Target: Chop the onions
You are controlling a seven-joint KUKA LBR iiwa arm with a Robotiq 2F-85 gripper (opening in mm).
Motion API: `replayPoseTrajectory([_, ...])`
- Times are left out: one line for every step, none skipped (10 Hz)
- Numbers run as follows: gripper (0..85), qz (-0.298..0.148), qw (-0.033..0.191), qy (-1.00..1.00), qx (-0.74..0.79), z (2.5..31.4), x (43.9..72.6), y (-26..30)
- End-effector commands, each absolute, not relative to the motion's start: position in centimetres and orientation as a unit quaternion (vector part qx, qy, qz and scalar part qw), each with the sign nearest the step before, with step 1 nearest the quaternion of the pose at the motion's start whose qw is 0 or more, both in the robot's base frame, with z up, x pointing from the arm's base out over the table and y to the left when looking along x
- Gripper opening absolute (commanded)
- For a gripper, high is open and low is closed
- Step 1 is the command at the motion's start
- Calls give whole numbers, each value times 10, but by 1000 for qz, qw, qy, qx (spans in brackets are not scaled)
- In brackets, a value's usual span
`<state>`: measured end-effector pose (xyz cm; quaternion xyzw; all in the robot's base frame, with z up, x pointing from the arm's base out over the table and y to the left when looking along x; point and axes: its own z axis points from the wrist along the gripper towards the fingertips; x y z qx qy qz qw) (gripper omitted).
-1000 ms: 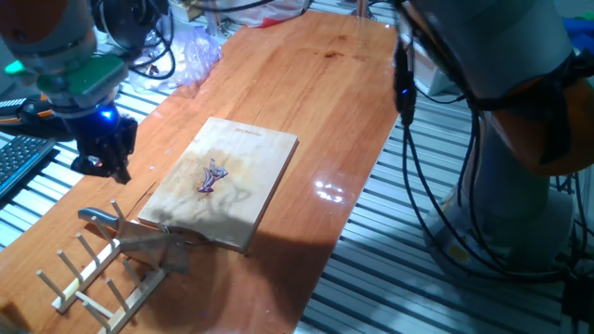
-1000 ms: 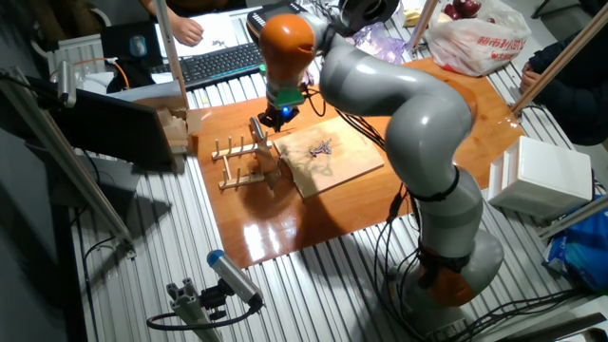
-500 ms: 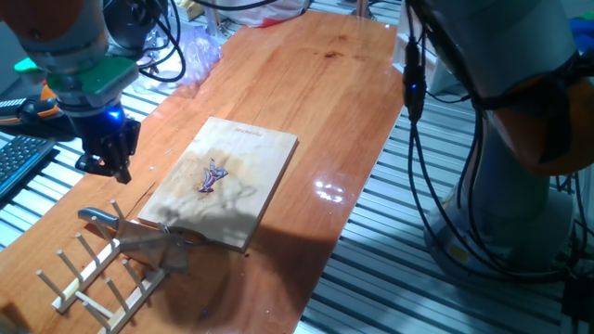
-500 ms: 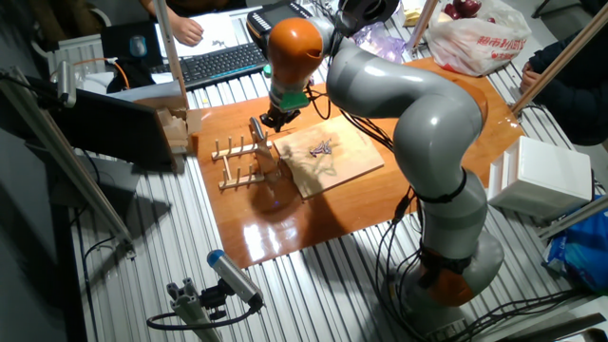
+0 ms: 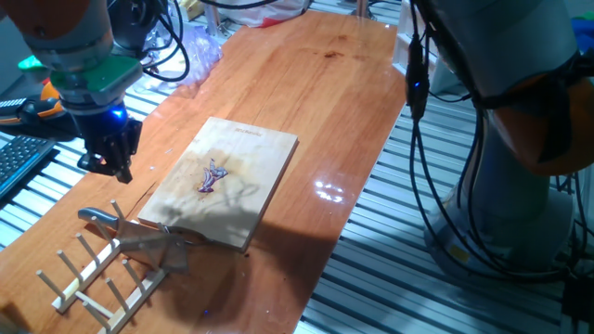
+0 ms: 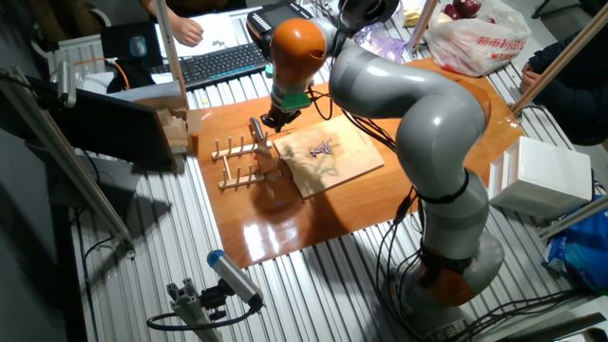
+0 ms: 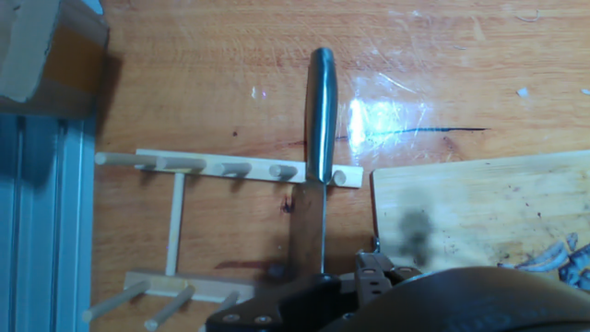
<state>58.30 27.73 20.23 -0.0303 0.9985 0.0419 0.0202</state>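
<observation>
The onions are thin purple slivers (image 5: 212, 175) lying in the middle of the wooden board (image 5: 243, 148); they also show as onion slivers (image 6: 318, 147) and, at the right edge of the hand view, as slivers (image 7: 564, 257). My gripper (image 5: 107, 165) hangs above the table left of the board, over the knife, its fingers closed and holding nothing. The knife (image 7: 321, 111) rests across a wooden peg rack (image 7: 175, 226), handle pointing away from the board (image 7: 479, 207). In the hand view, only the gripper's dark body shows along the bottom.
The peg rack (image 5: 97, 269) sits at the table's near left corner with the knife handle (image 5: 96, 215) on it. A keyboard (image 6: 214, 62) and plastic bags (image 6: 475, 38) lie beyond the table. A cardboard box (image 7: 41, 46) stands near the rack.
My gripper has stayed still above the knife. The knife, the board and the onions have not moved.
</observation>
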Motion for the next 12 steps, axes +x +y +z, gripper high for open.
replayPoseTrajectory([0, 43, 20, 998, -30, 201, 582, 278])
replayPoseTrajectory([0, 43, 21, 998, -29, 200, 582, 279])
replayPoseTrajectory([0, 42, 20, 998, -29, 200, 582, 279])
replayPoseTrajectory([0, 44, 12, 999, -21, 200, 582, 278])
replayPoseTrajectory([0, 43, 12, 999, -3, 200, 581, 279])
replayPoseTrajectory([340, 33, -4, 999, 16, 200, 581, 279])
replayPoseTrajectory([340, 30, 0, 999, 13, 200, 581, 279])
replayPoseTrajectory([0, 40, 21, 999, -15, 198, 582, 280])
replayPoseTrajectory([0, 36, 21, 999, -16, 197, 581, 281])
replayPoseTrajectory([0, 43, 20, 999, -16, 197, 580, 282])
replayPoseTrajectory([0, 45, 26, 999, -11, 195, 579, 283])
replayPoseTrajectory([0, 46, 30, 998, -11, 194, 579, 284])
